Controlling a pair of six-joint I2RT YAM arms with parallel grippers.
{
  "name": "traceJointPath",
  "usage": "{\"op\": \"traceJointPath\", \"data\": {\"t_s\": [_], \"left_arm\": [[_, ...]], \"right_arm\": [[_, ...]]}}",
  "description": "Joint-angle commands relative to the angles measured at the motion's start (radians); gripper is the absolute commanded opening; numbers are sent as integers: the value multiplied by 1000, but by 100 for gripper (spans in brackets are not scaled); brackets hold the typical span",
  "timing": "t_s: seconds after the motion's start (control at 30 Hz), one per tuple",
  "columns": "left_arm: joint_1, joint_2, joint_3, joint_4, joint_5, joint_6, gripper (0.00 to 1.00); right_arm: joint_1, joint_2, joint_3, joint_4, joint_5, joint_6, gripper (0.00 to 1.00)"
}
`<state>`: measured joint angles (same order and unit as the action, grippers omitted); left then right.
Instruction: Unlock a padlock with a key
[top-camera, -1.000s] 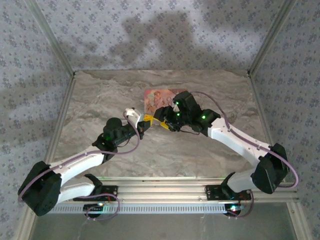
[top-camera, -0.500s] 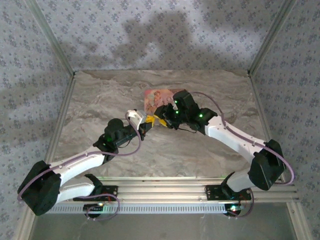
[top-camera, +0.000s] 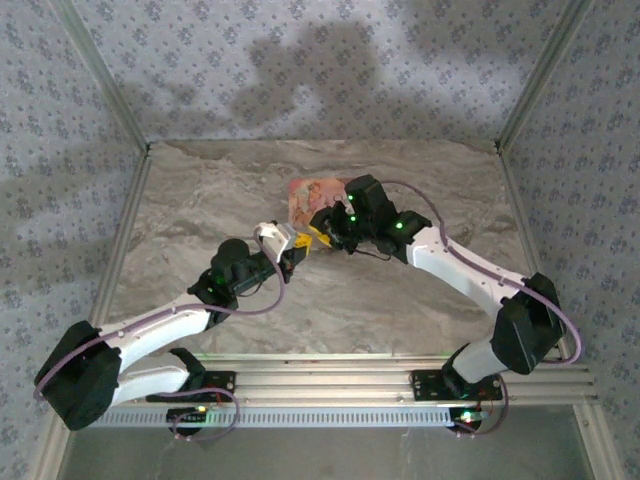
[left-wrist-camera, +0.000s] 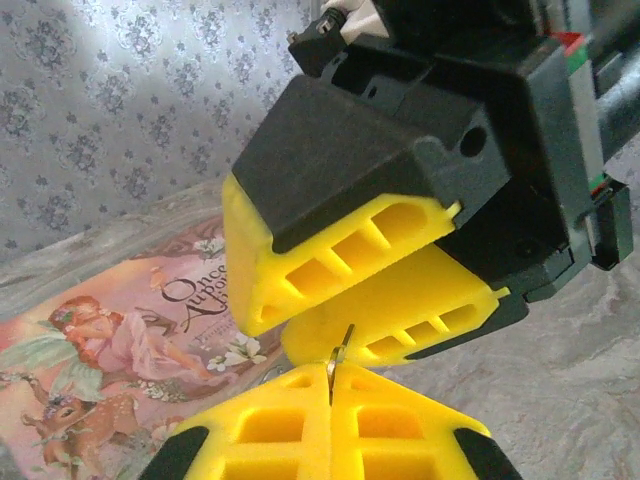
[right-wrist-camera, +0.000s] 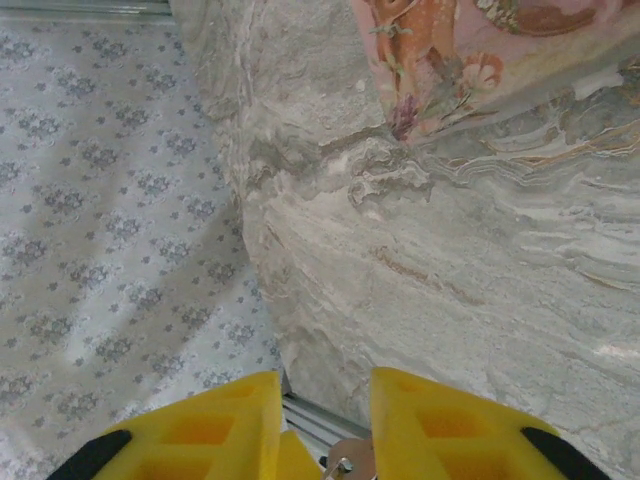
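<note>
Left gripper (top-camera: 298, 243) and right gripper (top-camera: 320, 234) meet tip to tip above the table (top-camera: 200, 200), just in front of the book (top-camera: 308, 192).

1. Left fingers (left-wrist-camera: 270, 430) are pressed together. A thin metal sliver (left-wrist-camera: 337, 355) stands upright in their seam, and its top reaches the lower of the right fingers (left-wrist-camera: 330, 270).
2. Right fingers show a narrow gap in the right wrist view, with a small holed metal piece (right-wrist-camera: 346, 466) low in it. Whether they clamp it cannot be told.
3. The padlock cannot be made out on its own. It is judged to sit at the fingertip junction, near the front edge of the book. Whether the sliver is key or lock part cannot be told.

Step in hand, as judged: passing the small metal part from the left gripper to the right.

- Line the right fingers up with the part before closing, because an edge-on part twists if it is tilted.
- Clamp firmly on the left so the part cannot pivot in the seam.
- Advance slowly on the right and open the left only once the part is firmly held.
- Work clear of the book.
</note>
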<state>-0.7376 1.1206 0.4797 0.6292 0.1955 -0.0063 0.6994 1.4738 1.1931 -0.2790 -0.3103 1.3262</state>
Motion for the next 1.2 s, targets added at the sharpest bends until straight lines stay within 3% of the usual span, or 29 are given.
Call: {"op": "traceJointPath", "data": {"t_s": [0.0, 0.17, 0.27, 0.37, 0.53, 0.73, 0.9, 1.07, 1.17], "left_arm": [[-20, 9, 40, -2, -4, 43, 0], [-30, 42, 45, -1, -7, 59, 0], [-39, 63, 53, -3, -10, 74, 0], [-50, 86, 66, -14, -13, 96, 0], [-60, 117, 83, -47, -11, 108, 0], [-59, 125, 96, -93, 13, 90, 1], [-54, 131, 136, -161, 56, 41, 20], [5, 94, 121, -150, 125, -118, 43], [67, 41, 100, -167, 185, -239, 47]], "right_arm": [[-10, 14, 36, 11, -6, 14, 26], [-13, 19, 36, 19, -19, 14, 13], [-16, 23, 36, 21, -25, 14, 11], [-17, 26, 35, 32, -37, 14, 0], [-33, 26, 35, 42, -50, -22, 0], [-45, 28, 46, 95, -67, -171, 0], [-39, 31, 53, 137, -72, -300, 0], [-50, 16, 50, 142, -64, -451, 0], [-85, 5, 20, 181, -90, -498, 0]]}}
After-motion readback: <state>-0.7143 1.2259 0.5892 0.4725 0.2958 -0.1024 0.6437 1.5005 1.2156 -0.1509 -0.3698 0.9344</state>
